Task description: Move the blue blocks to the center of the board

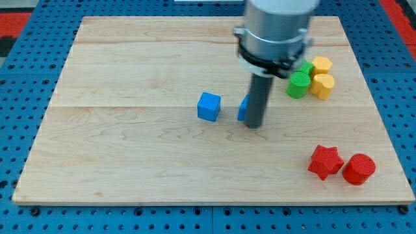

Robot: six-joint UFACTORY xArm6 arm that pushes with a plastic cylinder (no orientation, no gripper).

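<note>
A blue cube (pixel 208 106) sits near the middle of the wooden board (pixel 130 149). A second blue block (pixel 243 109) lies just to its right, mostly hidden behind my rod, so its shape is unclear. My tip (pixel 254 125) rests on the board touching the right side of that second blue block. The arm's grey body rises above it toward the view's top.
At the upper right is a cluster: a green cylinder (pixel 299 85), another green block (pixel 307 67), a yellow hexagonal block (pixel 321 64) and a yellow block (pixel 322 85). At the lower right lie a red star (pixel 325 162) and a red cylinder (pixel 359 169).
</note>
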